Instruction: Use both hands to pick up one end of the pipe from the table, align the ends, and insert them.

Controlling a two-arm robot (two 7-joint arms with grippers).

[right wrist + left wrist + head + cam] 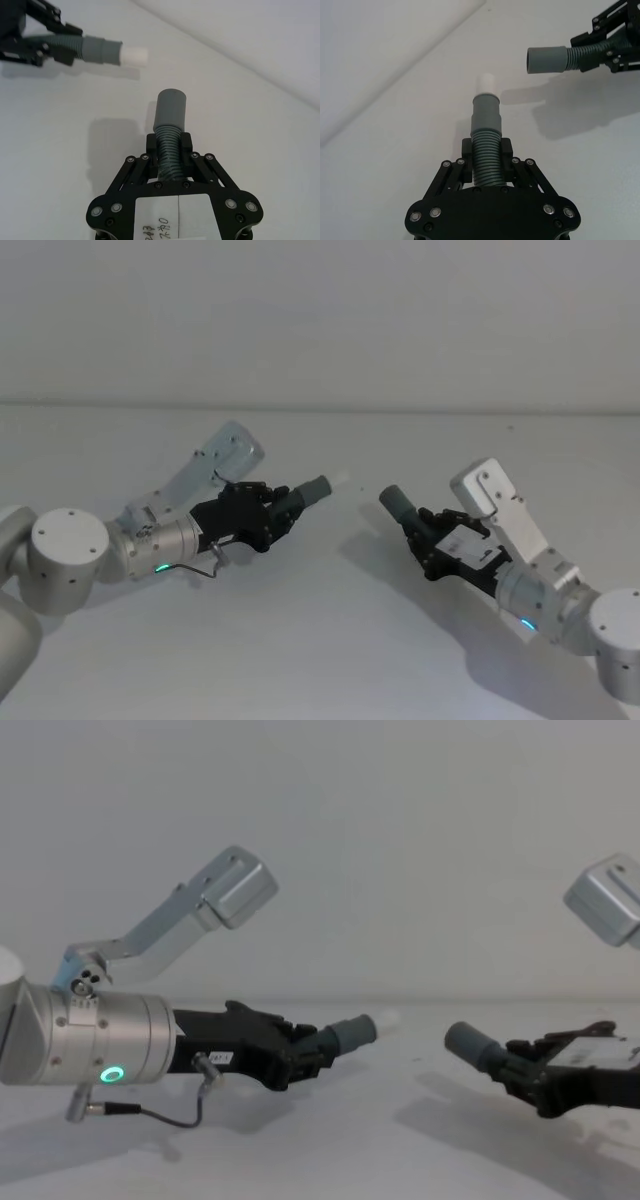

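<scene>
One white table (320, 660) is carrying the whole scene, running from the near edge up to a far edge along a pale wall.

Two silver-grey arms are reaching in over it. The left arm (70, 560) is coming from the near left corner and showing one green light (160, 567) with a thin cable (200, 565) looping beside it. The right arm (610, 630) is coming from the near right corner.

Two black grippers are working. The left gripper (283, 508) is clenching its jaws around the ribbed body of one hose piece. The right gripper (420, 527), which is wearing one white paper label (177, 220), is gripping the ribs of the other piece in the same way.

Two dark-grey hose pieces are being held off the surface above the middle of the table, roughly midway between its left and right edges, with their shadows lying on the white below. The left hose piece (487, 160) is sticking out past the fingers toward the right. The right hose piece (169, 150) is sticking out toward the left.

Two smooth cuffs are pointing toward each other across a clear gap, not touching. The left cuff (486, 112) is ending in one small white tip (486, 82). The right cuff (171, 107) is showing its open mouth in the left wrist view.
</scene>
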